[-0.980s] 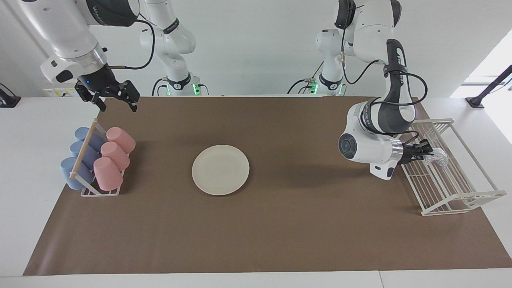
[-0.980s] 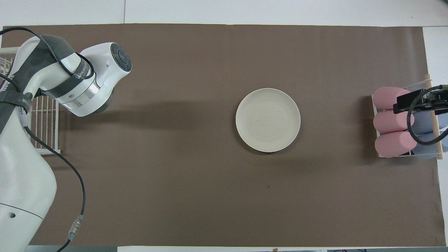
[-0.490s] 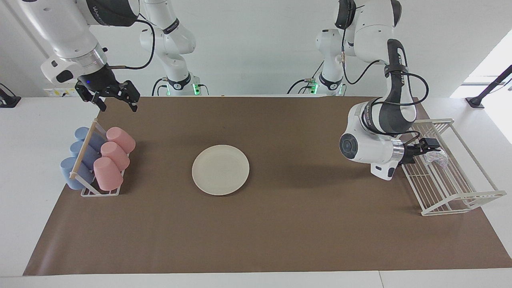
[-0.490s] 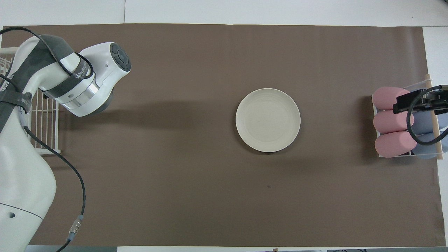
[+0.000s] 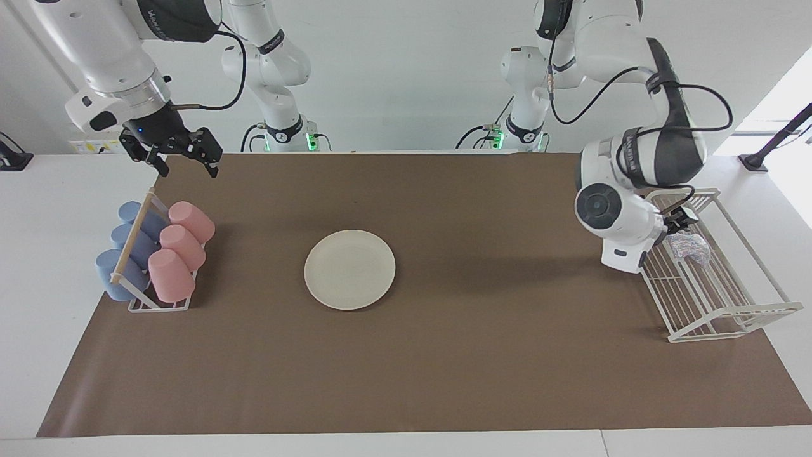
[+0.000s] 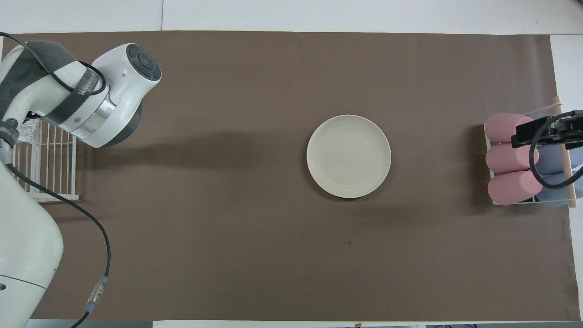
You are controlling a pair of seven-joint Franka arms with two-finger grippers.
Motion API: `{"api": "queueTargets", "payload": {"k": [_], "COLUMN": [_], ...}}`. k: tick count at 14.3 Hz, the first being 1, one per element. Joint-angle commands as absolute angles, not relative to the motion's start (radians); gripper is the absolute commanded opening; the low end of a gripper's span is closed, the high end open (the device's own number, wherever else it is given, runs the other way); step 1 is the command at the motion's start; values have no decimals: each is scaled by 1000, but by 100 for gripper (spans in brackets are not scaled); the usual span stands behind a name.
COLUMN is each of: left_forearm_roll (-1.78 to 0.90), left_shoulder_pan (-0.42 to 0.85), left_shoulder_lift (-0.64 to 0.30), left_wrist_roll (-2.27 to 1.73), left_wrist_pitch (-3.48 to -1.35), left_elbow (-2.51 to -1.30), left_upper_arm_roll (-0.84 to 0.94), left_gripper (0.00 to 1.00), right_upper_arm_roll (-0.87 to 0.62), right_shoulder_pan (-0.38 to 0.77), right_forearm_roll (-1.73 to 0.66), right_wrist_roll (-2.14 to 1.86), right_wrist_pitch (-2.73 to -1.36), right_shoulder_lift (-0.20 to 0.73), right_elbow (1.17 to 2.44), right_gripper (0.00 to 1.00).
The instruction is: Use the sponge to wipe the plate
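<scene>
The cream-white plate lies flat on the brown mat at mid-table. The silvery sponge rests in the white wire rack at the left arm's end of the table. My left gripper hangs just above the sponge, open and apart from it, and is mostly hidden by its own wrist. In the overhead view the left arm covers it. My right gripper waits open and holding nothing, raised over the mat's edge by the cup rack.
A holder with pink cups and blue cups lying on their sides stands at the right arm's end of the table. The wire rack has raised rails around it.
The left gripper has opened and let go of the sponge, which now lies in the wire rack. The left arm has turned its gripper but kept it in nearly the same place. The right arm is unmoved.
</scene>
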State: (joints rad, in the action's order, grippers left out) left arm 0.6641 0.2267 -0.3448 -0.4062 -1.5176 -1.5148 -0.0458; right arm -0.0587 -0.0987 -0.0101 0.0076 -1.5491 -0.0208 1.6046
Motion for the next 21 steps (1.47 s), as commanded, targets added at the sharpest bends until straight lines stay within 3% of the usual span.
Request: {"api": "queueTargets", "payload": {"k": [1,6,10,15,21], "left_forearm_roll": [495,120,17,-67,51], "left_shoulder_pan": [204,86,77,86,92], "left_shoulder_lift": [-247,-65,47,26,-20], "left_wrist_roll": [-379,-261,-233,-253,-232], "left_wrist_pitch": [-1539,-1510,-1430,-1421,-1419], "left_elbow": [-1537,-1565,-1606,-1553,-1528], "left_upper_arm_roll": [-52,-51,-52,-55,-26], "left_gripper": [100,100,100,100,100], "right_upper_arm_roll": [-66,-66,-66,-64,-61], "right_shoulder_pan": [-103,-103,-103,-104,-117], "right_forearm_roll": [-26,-26,-26,-26,-26], "right_wrist_roll": [25,25,25,23,17], "right_wrist_pitch": [-1529,-1526,-1526,-1525,-1519], "right_shoulder_lift": [-23,-28,-28,-28,-28], "right_elbow": [1594,1597,1598,1598,1601], "right_gripper": [100,100,100,100,100]}}
